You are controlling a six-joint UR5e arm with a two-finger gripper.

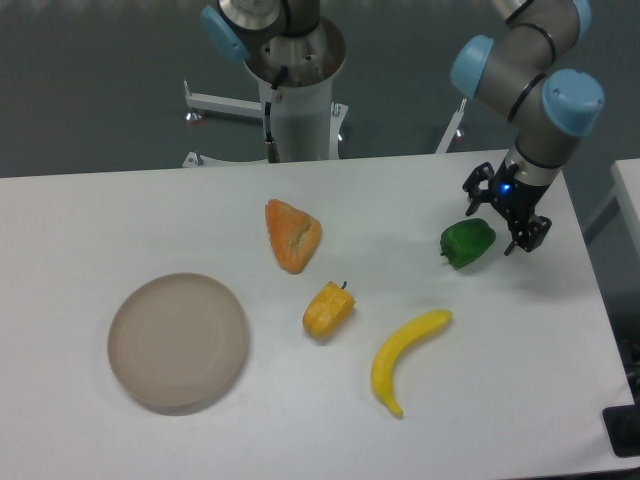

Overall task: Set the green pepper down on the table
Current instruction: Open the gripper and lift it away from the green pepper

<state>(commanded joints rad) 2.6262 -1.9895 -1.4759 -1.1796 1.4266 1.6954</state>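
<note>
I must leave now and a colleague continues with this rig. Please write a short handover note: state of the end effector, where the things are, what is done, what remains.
End effector: open, holding nothing, low over the table's right rear area, just right of the green pepper.
Green pepper: lying on the white table, apart from the fingers as far as the view shows.
Other things: beige plate front left with nothing on it, yellow-orange pepper and banana in the middle, an orange wedge-shaped item behind them.
Done: nothing yet, as far as the view shows.
Left: probably to pick up the green pepper and place it on the table.
</note>
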